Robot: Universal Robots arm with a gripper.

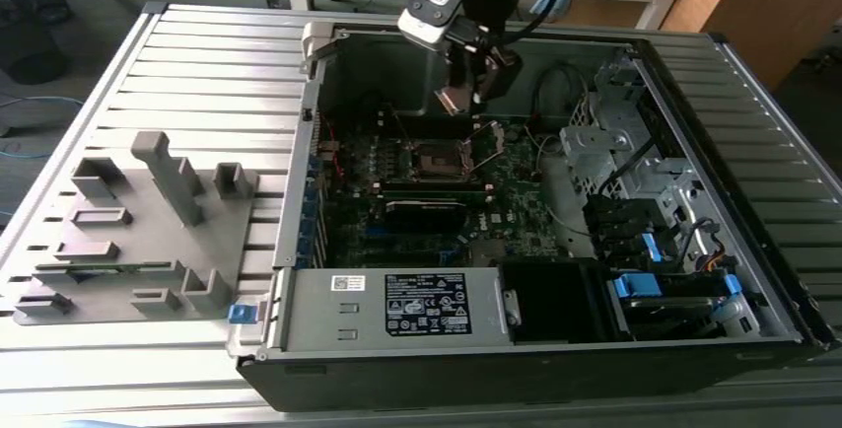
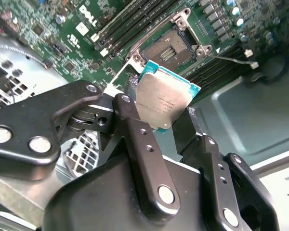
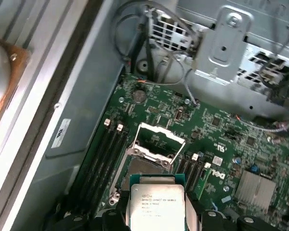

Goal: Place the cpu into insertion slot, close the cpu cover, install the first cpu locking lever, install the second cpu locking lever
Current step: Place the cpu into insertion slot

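Your claw point(image 2: 159, 115) sits closest to the lens in the second wrist view, clamped on two opposite edges of the cpu point(image 2: 166, 98). It carries the chip at a tilt above the motherboard point(image 3: 216, 139), clear of the insertion slot point(image 2: 171, 48). The chief risk, as I judge it, is that tilt: if you lower it as it hangs, one corner meets the slot's contacts first and may bend them. A thin edge grip could also let the chip twist or drop. The cpu cover point(image 3: 164, 134) stands raised at one side of the slot, so a sideways drift could knock the chip or a finger against its frame. The memory slots point(image 3: 106, 154) run just beside the slot, and loose cables point(image 3: 154, 62) lie farther off. The computer case point(image 1: 315, 103) walls you in, with the drive cage point(image 1: 618, 142) on the exterior view's right. Your open room is straight above.
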